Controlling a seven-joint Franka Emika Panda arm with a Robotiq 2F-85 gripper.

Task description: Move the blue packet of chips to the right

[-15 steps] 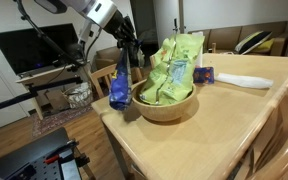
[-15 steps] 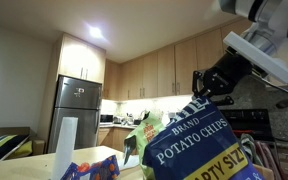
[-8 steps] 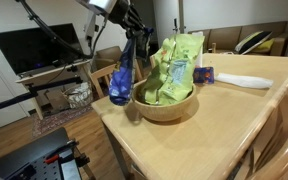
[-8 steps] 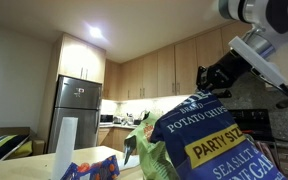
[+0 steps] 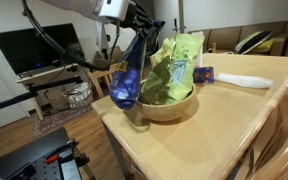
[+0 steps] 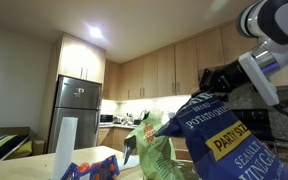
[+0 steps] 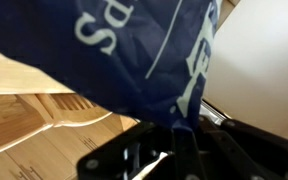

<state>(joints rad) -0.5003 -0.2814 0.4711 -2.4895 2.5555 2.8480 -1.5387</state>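
We see our claw [image 5: 144, 24] pinching the top of the blue packet of chips [image 5: 130, 75]. The packet hangs tilted just beside the wooden bowl [image 5: 169, 108] with a yellow-green packet [image 5: 174, 65], near the table [image 5: 224, 125] edge.

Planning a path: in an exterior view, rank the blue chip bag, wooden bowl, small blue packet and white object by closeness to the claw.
1. blue chip bag, gripped in the claw.
2. wooden bowl, just beside the bag.
3. small blue packet, past the bowl.
4. white object, farthest, beyond that packet.
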